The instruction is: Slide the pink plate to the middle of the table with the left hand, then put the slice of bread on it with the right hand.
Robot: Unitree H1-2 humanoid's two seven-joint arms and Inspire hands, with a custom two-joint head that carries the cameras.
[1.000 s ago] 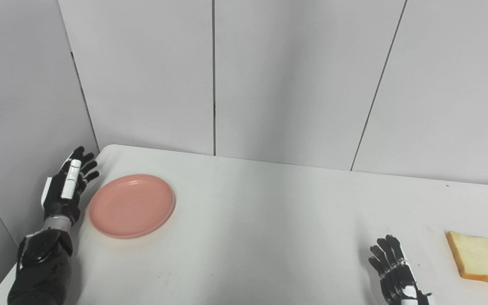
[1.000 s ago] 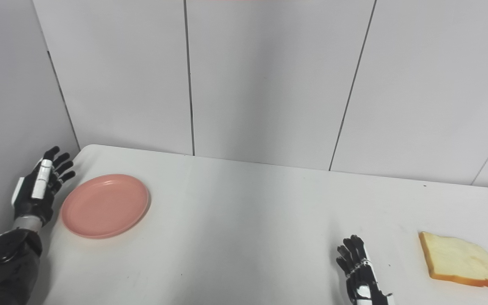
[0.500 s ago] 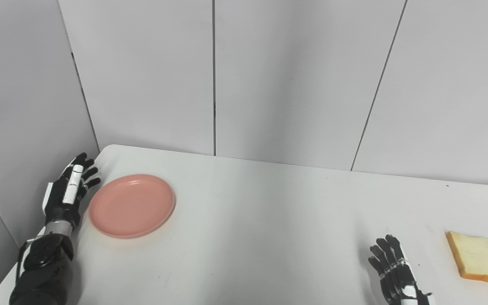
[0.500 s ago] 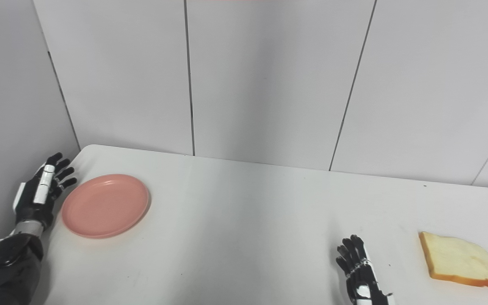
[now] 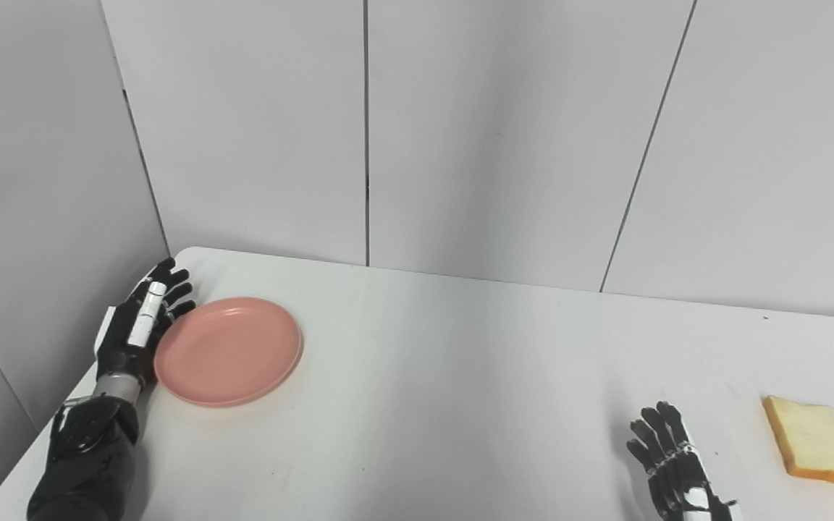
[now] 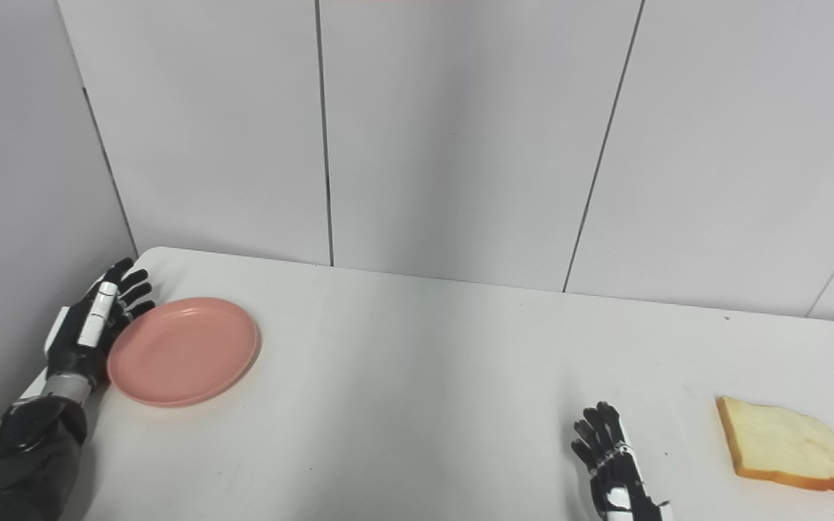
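Note:
A round pink plate (image 5: 229, 349) lies flat on the left part of the white table (image 5: 446, 362). My left hand (image 5: 138, 327) stands edge-on right against the plate's left rim, open with its fingers stretched out and apart, holding nothing. A slice of bread (image 6: 785, 443) with a brown crust lies flat near the table's right edge. My right hand (image 6: 611, 463) rests open low at the front, well left of the bread, fingers spread, partly cut off by the picture's bottom edge.
Grey wall panels (image 5: 366, 130) stand close behind the table and along its left side, right beside my left hand. The table's rounded far-left corner (image 5: 189, 253) lies just beyond the left hand's fingers.
My left hand has moved right and slightly forward, from a gap beside the plate up against its left rim. The plate has shifted a few pixels right. Right hand and bread stay put.

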